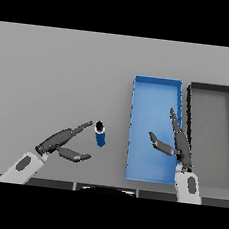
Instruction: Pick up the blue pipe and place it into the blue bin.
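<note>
Left robot hand [63,143] lies spread beside the upright blue pipe [100,134] on the grey tabletop [56,69], fingers near but gripping nothing; right robot hand [176,141] hovers open over the blue bin [152,128], so pickup and placing both remain

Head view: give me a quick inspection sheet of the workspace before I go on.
Surface: grey table, bare apart from the items below.
Job's things: blue pipe upright on the table, left of the blue bin; nothing seen inside the bin.
Clutter: dark bin right of the blue one.
Hands: left hand open, fingertips near the pipe, not gripping; right hand open over the blue bin's right side.
Cables: nothing seen.
Surroundings: nothing seen.
</note>
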